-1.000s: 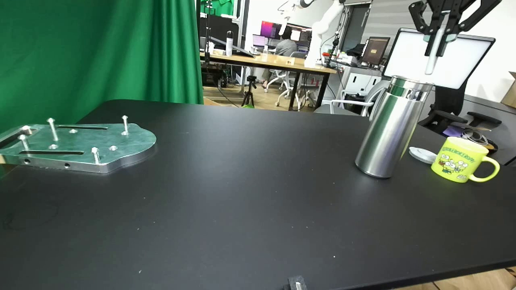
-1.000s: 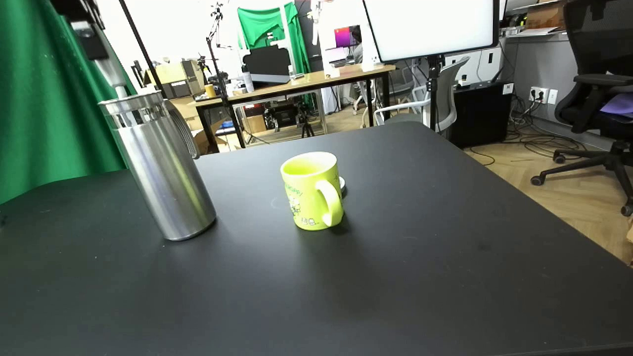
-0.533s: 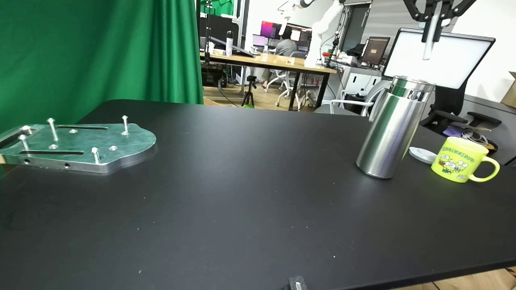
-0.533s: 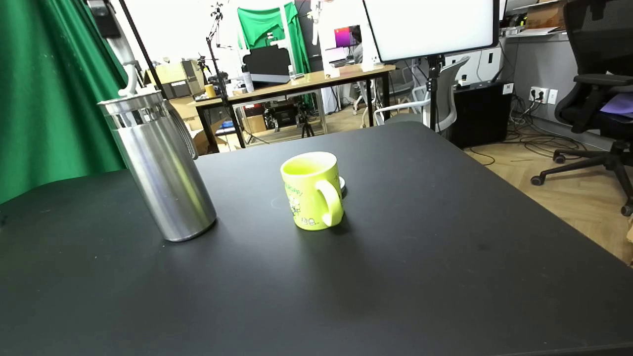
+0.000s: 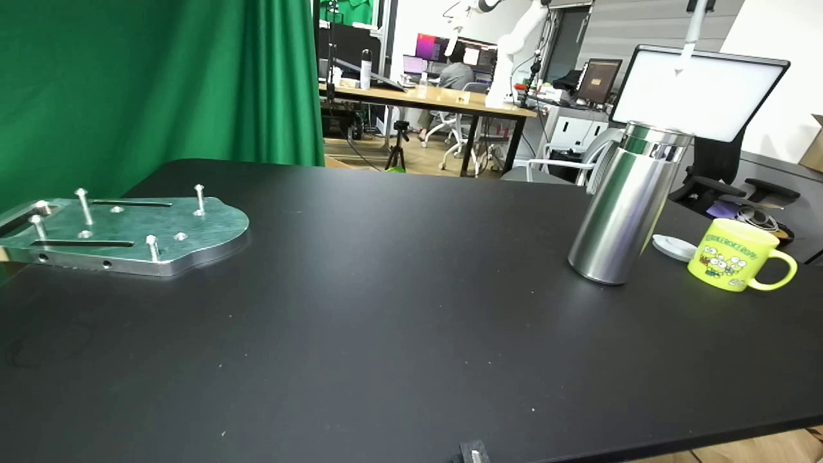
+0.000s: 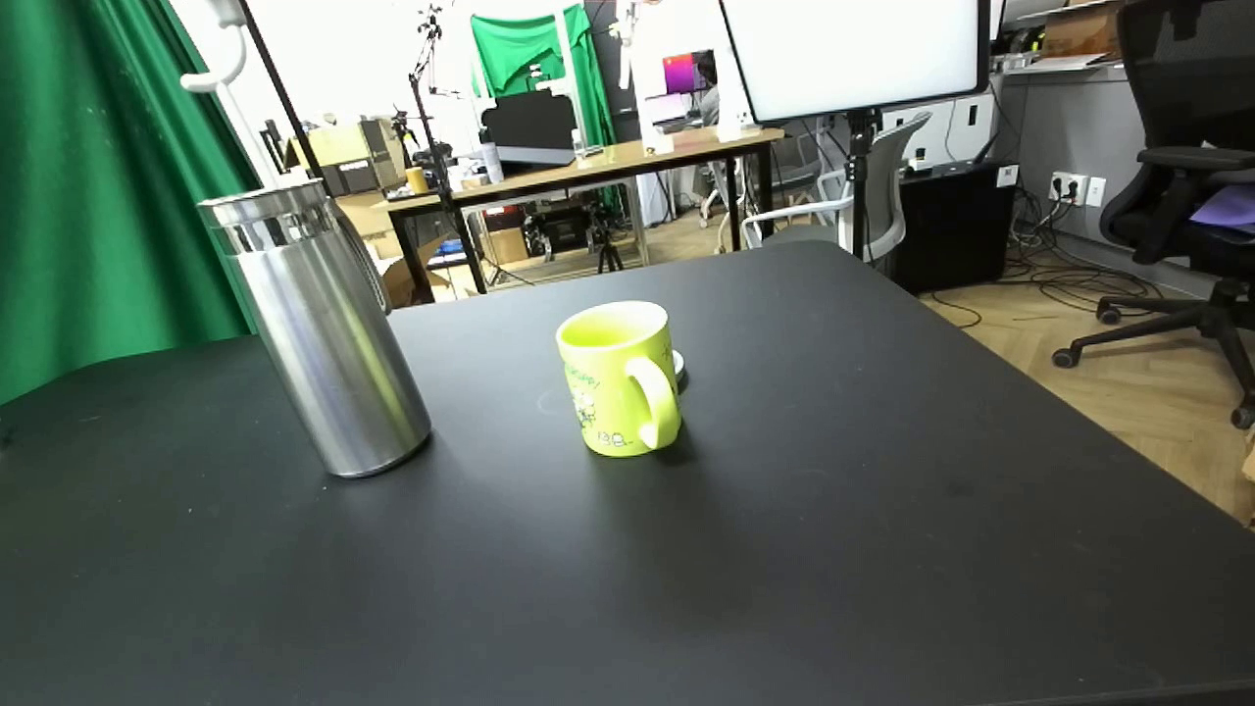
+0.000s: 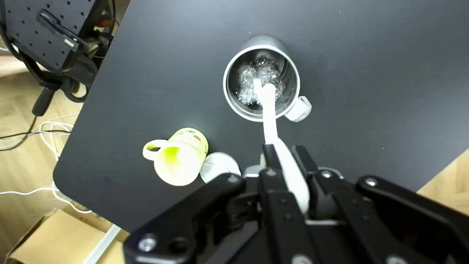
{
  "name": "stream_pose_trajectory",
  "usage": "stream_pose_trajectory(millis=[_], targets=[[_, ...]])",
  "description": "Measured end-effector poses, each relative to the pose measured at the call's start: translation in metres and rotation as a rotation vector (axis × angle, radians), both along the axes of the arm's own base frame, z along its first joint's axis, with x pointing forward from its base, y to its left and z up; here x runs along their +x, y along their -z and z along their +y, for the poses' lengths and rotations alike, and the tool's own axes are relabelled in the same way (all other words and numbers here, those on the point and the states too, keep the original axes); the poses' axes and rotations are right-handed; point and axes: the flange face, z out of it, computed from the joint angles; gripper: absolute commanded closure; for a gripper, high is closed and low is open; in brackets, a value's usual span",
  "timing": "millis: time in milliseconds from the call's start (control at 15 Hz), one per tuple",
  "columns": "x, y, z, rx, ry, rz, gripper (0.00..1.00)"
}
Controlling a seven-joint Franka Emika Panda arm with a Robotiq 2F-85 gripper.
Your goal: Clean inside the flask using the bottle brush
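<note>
The flask (image 5: 627, 212), a tall brushed-steel cylinder, stands upright on the black table in both exterior views (image 6: 328, 353). My gripper (image 7: 285, 148) is shut on the white handle of the bottle brush (image 7: 270, 124), high above the flask. Only a fingertip bit shows at the top edge of an exterior view. The brush's white shaft (image 6: 247, 137) runs down to the flask's mouth. In the wrist view the bristles (image 7: 253, 84) lie within the round opening; how deep they are, I cannot tell. The handle also shows in an exterior view (image 5: 694, 29).
A yellow-green mug (image 6: 627, 392) stands near the flask. A white round lid (image 7: 218, 167) lies beside the mug. A grey ribbed loop (image 5: 601, 168) sits against the flask's side. A metal plate with bolts (image 5: 138, 225) lies at the table's left side in an exterior view.
My gripper and the brush have risen, and more of the white handle and shaft now shows above the flask's mouth. The flask and mug stay about where they were.
</note>
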Motion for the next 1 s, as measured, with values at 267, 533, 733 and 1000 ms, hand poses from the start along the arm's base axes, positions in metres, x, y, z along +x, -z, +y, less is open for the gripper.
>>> stream_pose_trajectory(millis=[267,533,733,1000], targets=[[-0.003,0.011,-0.003,0.033,-0.018,0.016,0.96],[-0.005,0.065,-0.005,0.047,-0.022,0.094,0.96],[-0.006,0.097,-0.005,0.053,-0.022,0.133,0.96],[-0.005,0.107,-0.006,0.051,-0.025,0.133,0.96]])
